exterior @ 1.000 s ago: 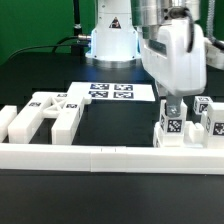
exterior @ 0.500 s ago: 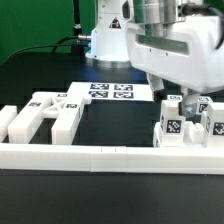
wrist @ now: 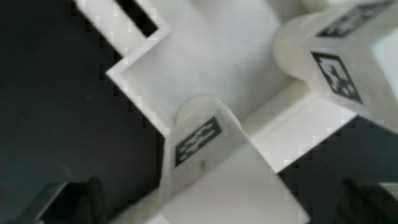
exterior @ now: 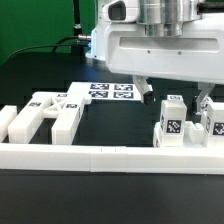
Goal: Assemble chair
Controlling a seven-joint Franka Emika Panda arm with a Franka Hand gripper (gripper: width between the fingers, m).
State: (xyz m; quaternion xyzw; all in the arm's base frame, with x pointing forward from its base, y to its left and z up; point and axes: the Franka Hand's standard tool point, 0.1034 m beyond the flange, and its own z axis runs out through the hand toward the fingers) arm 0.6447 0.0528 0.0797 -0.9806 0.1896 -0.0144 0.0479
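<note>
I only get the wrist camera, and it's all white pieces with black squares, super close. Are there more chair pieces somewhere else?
Observer: Yes. Another group of chair pieces lies at the exterior view's left, just behind the border rail.
Operator: Where's the gripper then?
Observer: The gripper hangs open over the tagged blocks at the exterior view's right.
Operator: Anything else on the table?
Observer: The marker board lies flat farther back, in front of the robot's base.
</note>
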